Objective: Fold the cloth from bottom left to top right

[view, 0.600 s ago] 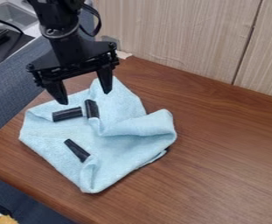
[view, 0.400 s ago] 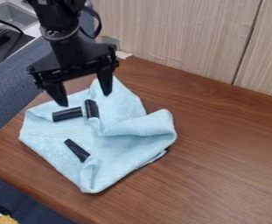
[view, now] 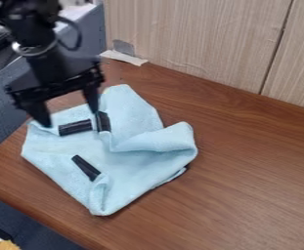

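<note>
Fingers (view: 91, 97) are hanging wide apart with nothing between them, and in the camera view they are pointing down over the upper left part of the blue cloth (view: 131, 168). Whether either tip is touching the fabric, I cannot tell. The cloth is lying rumpled on the tabletop (view: 258, 180), its right side bunching into a thick fold and its lowest corner pointing toward the bottom of the view. Three short black pieces are resting on it: one (view: 75, 128) is lying nearly sideways just below the fingers, one (view: 102, 122) is standing nearly lengthwise beside the right-hand tip in the view, and one (view: 86, 167) is slanting near the lower left edge.

What the next move seems to be turning on is that lower left edge. It is lying below the fingers in the view, running from the left corner down to the lowest corner, while the line between the tips is slanting gently up to the right, across its run. So the arm (view: 46, 61) probably needs to be coming down toward that edge, pinching it, then carrying it up and right.
</note>
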Robot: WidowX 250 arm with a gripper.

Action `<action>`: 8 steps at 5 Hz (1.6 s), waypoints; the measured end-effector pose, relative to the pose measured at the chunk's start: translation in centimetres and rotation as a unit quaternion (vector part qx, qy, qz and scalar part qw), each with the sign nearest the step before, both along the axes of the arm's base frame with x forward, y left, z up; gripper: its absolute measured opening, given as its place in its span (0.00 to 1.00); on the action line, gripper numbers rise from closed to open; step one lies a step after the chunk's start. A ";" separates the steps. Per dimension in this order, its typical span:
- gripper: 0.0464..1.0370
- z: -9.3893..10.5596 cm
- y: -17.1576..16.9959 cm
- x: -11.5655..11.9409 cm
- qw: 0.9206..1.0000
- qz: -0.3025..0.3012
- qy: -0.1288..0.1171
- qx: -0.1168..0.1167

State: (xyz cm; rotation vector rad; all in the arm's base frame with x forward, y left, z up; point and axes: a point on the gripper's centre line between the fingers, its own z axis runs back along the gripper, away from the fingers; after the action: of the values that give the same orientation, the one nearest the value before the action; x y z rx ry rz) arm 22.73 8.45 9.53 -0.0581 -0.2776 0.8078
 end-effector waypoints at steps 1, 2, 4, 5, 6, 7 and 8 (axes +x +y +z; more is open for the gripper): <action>0.96 -2.0 2.2 -0.8 1.000 0.020 0.010 -0.004; 0.96 -4.4 3.7 -1.0 1.000 0.018 0.010 -0.003; 0.96 -8.1 6.1 -2.8 0.996 0.075 0.051 0.001; 0.91 -8.3 6.4 -3.1 0.994 0.088 0.058 0.002; 0.62 -8.3 6.4 -3.3 0.994 0.090 0.065 0.007; 0.31 -8.4 6.0 -3.1 0.995 0.077 0.070 0.009; 0.10 -8.3 6.0 -3.0 0.995 0.075 0.070 0.011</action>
State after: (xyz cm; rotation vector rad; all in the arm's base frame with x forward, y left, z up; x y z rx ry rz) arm 19.72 14.41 1.21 0.0412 -0.1586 0.9538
